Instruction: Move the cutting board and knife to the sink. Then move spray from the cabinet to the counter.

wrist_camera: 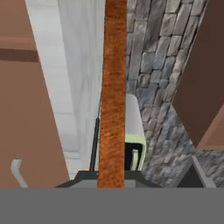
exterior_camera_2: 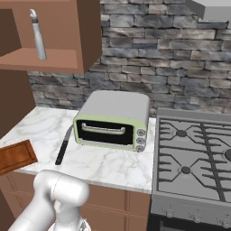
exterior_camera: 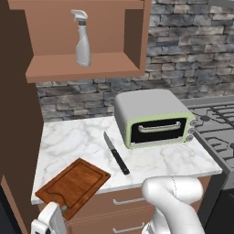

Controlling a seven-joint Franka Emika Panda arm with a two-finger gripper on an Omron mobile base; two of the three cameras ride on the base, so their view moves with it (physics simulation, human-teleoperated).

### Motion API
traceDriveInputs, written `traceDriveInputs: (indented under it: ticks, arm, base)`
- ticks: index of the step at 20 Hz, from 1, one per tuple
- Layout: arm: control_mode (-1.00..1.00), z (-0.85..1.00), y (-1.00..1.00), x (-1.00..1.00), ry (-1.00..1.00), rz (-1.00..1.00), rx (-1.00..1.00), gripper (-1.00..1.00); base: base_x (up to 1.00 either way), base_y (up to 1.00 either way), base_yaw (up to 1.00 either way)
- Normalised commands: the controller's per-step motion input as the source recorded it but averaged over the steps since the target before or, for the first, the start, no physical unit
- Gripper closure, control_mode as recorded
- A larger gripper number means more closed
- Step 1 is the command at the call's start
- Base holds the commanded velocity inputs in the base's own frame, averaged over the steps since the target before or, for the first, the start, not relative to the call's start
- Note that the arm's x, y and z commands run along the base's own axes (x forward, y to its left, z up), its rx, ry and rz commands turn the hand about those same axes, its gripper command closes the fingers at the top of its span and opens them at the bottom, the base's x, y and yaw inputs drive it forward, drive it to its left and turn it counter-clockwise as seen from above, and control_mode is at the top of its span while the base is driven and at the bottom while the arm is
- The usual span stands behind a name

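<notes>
The gripper (exterior_camera: 58,209) sat at the far left, low against the front edge of the counter (exterior_camera: 82,137), with its jaws closed on the near edge of the cutting board (exterior_camera: 73,185). The board jutted out past the counter lip toward the hand, and that overhang was probably why it was taken edge-on: a flat board gives little to pinch except where it hangs free. In the hand view the cutting board (wrist_camera: 113,96) ran straight away from the fingers as a thin brown strip seen on edge, which fits a grip across its thickness.

Just to the right of the gripper and farther back lay the knife (exterior_camera: 116,153), flat on the marble, handle toward the robot and blade pointing away. It was close beside the board's far corner but did not appear to touch it, so lifting the board should leave it alone. It looked not yet handled.

Farther right and behind the knife stood the toaster oven (exterior_camera: 153,118), and beyond it the stove (exterior_camera: 219,128).

Well above the gripper, the spray (exterior_camera: 82,39) stood upright on the shelf of the cabinet (exterior_camera: 84,68), waiting for the later step. The sink was not in sight.
</notes>
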Motion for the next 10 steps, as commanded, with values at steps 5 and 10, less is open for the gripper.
traceDriveInputs:
  ticks: [5, 10]
  arm:
    - [-1.0, 0.73, -0.19, -0.35, -0.15, -0.04, 0.0, 1.0]
    - [-1.0, 0.71, -0.21, -0.32, -0.15, -0.04, 0.0, 1.0]
  base:
    - [0.0, 0.0, 0.0]
    - [0.0, 0.0, 0.0]
